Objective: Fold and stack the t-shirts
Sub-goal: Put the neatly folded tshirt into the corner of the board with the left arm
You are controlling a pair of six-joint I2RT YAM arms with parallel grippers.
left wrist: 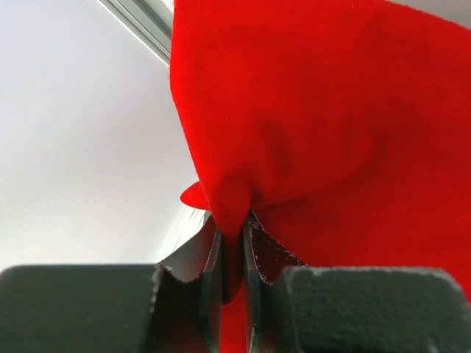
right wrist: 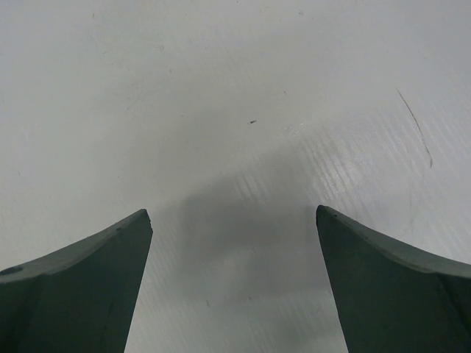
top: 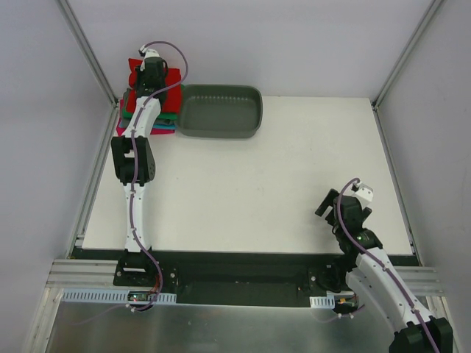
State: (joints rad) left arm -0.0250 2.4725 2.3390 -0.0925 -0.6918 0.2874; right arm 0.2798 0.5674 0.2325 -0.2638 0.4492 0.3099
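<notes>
The red t-shirt [left wrist: 324, 132] lies on top of the stack of folded t-shirts [top: 163, 123], with green, teal and magenta edges showing beneath it. The stack sits at the far left corner of the counter [top: 257, 184]. The left fingers [left wrist: 211, 257] are closed narrow on a pinched fold of the red cloth. The grey tub [top: 221, 112] stands just right of the stack. The right fingers [right wrist: 110, 257] are spread wide above the white counter, holding nothing, well apart from the shirts.

Plain red t-shirt [top: 174, 76], green t-shirt [top: 171, 104], grey tub [top: 255, 99], white table [top: 257, 191].
</notes>
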